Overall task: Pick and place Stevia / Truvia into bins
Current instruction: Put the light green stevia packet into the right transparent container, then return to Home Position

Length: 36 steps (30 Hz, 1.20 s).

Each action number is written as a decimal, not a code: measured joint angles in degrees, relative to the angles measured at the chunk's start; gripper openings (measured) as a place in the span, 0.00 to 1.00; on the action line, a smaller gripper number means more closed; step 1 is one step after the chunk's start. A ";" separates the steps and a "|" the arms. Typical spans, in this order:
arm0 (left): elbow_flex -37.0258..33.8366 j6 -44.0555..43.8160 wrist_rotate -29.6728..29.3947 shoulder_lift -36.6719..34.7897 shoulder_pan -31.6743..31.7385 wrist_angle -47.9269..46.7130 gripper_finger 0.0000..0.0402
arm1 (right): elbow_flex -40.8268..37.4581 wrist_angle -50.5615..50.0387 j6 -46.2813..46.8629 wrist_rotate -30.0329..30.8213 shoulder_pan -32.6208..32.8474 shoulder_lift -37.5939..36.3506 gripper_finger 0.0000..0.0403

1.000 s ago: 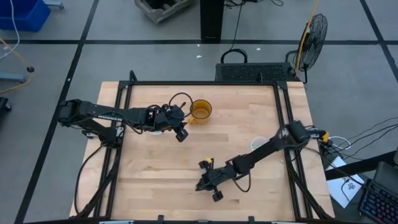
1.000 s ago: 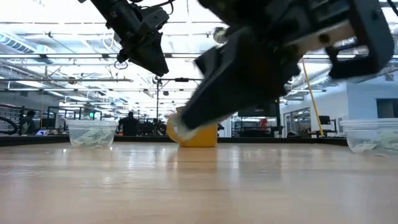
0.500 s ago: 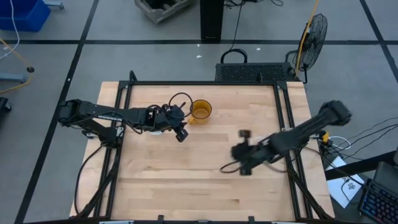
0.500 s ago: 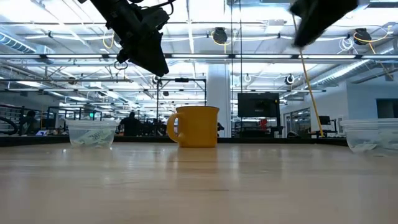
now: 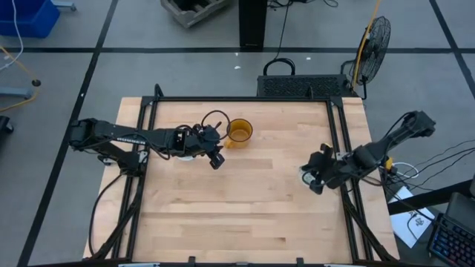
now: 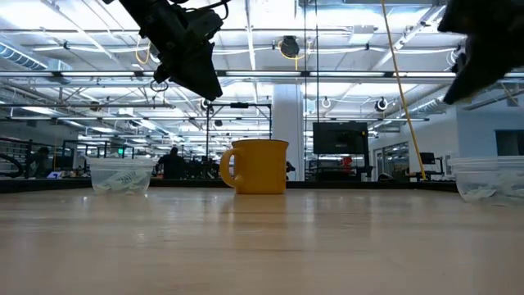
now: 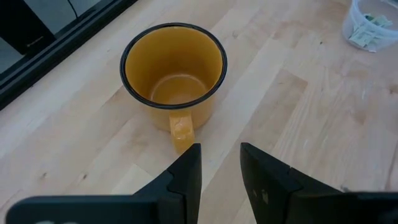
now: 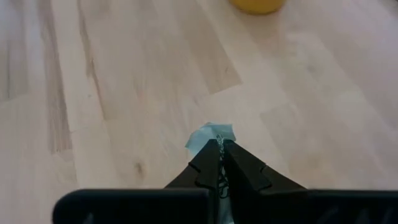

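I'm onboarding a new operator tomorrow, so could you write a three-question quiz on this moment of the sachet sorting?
1. True or false: the right end effector is pinching a pale sachet.
2. Multiple choice: what sits directly in front of the left end effector?
A. a blue bowl
B. the yellow mug, empty
C. a stack of plates
3. Fill in: in the high view the right end effector is over the table's ____ edge, by a clear cup.

Key
1. True: the sachet's tip sticks out between the closed fingers.
2. B.
3. Right. The other clear cup stands on the left side and has sachets in it.
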 joint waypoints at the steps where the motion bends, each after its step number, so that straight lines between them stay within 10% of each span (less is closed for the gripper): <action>1: 0.00 0.00 0.00 0.00 -0.01 0.00 0.29 | -2.13 1.74 -0.69 -0.09 -0.02 -1.25 0.02; 36: 0.00 0.05 -0.39 0.02 -0.01 1.84 0.29 | -13.06 14.47 1.68 -8.83 -0.24 -8.32 0.23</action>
